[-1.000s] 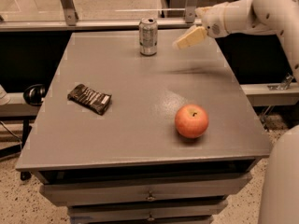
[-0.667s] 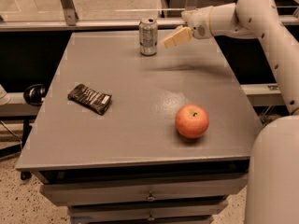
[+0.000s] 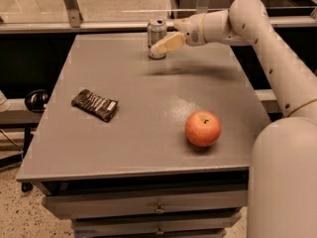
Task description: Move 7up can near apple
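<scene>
The 7up can (image 3: pixel 154 31) stands upright at the far edge of the grey table (image 3: pixel 148 88), near its middle. My gripper (image 3: pixel 166 44) reaches in from the right and overlaps the can's lower right side, right at the can. The red-orange apple (image 3: pixel 202 128) sits at the front right of the table, far from the can.
A flat dark snack wrapper (image 3: pixel 95 104) lies at the left middle of the table. My white arm (image 3: pixel 257 38) spans the right side, above the table's right edge. A metal rail and posts (image 3: pixel 72 6) run behind the table. Drawers sit under the front edge.
My gripper has moved left along the far edge, from well right of the can to right up against it. The can, apple and wrapper have not moved.
</scene>
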Available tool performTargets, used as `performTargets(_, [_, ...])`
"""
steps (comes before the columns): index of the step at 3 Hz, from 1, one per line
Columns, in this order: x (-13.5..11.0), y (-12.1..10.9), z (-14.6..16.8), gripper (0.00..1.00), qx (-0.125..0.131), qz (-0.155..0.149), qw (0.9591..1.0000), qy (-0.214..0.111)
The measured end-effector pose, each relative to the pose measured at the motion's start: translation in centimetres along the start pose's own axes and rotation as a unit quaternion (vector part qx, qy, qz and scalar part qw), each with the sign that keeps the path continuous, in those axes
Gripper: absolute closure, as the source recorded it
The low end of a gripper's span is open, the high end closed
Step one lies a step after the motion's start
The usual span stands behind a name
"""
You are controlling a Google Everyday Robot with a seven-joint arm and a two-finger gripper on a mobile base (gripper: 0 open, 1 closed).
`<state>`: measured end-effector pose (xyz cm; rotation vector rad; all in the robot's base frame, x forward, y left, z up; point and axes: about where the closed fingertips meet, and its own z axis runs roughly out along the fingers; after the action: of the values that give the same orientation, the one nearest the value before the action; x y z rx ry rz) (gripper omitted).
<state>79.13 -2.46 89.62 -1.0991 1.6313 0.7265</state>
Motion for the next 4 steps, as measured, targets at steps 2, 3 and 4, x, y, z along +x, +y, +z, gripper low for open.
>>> performTargets(2, [-1.5,1.0,3.4,0.19,-0.019,0.009,0.9994,-0.029])
performTargets(3, [-1.6,0.5,3.2,0.41,-0.006,0.012,0.9993,-0.036])
performTargets(4, [-1.7,-0.3,2.0,0.64,0.017,0.013,0.9991,-0.037])
